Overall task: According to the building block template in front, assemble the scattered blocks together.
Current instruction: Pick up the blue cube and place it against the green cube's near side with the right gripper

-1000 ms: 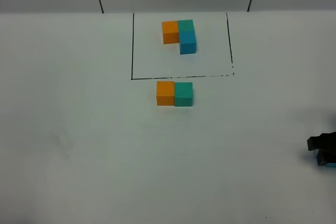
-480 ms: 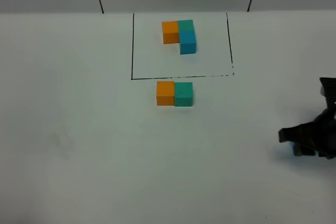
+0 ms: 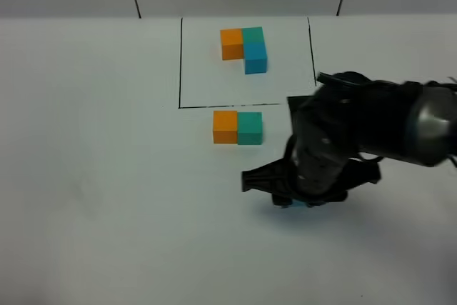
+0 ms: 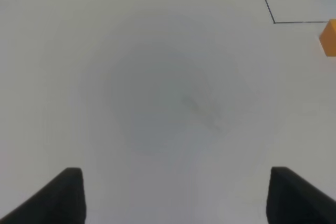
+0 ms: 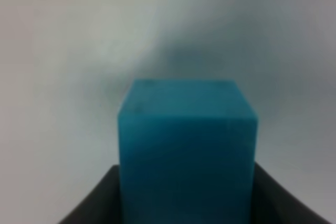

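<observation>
The right claw (image 3: 291,196) hangs low over the tabletop (image 3: 107,198), right of centre and nearer than the other cubes, clamped on the sky-blue block (image 5: 186,145). The left claw (image 4: 181,198) is spread wide above bare tabletop. At the far middle, the building block template (image 3: 244,46) sits inside its black frame (image 3: 180,62). Just on the frame's near side, the orange block (image 3: 225,126) and teal-green block (image 3: 250,128) touch side by side, orange on the left.

The right arm (image 3: 371,123) is bulky, rounded and black, with a pale grey sheen along one end. The right pincer (image 3: 300,189) is matte black. The left pincer (image 4: 176,198) shows two dark, wedge-shaped fingertips.
</observation>
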Tool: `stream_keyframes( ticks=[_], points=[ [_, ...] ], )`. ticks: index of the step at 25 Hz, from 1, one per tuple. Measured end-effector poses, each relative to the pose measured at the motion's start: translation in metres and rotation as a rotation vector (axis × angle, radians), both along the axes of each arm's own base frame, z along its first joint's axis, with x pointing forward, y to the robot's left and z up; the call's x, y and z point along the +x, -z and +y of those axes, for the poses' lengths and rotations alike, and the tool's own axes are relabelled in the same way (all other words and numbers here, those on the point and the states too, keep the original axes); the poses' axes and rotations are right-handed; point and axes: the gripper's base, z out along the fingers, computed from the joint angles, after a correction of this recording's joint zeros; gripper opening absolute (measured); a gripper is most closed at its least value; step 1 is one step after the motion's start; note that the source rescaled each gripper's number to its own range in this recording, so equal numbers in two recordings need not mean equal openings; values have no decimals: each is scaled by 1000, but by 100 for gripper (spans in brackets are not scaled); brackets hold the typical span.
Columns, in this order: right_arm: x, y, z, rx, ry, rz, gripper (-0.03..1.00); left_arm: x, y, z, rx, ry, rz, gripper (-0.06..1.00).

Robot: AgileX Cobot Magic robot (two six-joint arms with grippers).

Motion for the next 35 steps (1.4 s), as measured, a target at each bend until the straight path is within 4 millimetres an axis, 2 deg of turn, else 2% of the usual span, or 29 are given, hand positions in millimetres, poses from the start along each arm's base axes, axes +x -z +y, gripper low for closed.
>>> stream_keyframes(
  ticks=[5,15,20,35],
  points=[
    [27,9,38,-36,-15,28,1,0,0,2,18,-12,-1,54],
    [55,35,64,-66,15,58,1,0,0,3,29,-20,-2,54],
    [60,40,69,-62,19,52,1,0,0,3,29,-20,-2,54],
    [76,42,62,-15,59,-1,1,0,0,3,29,-19,-2,54]
  ],
)
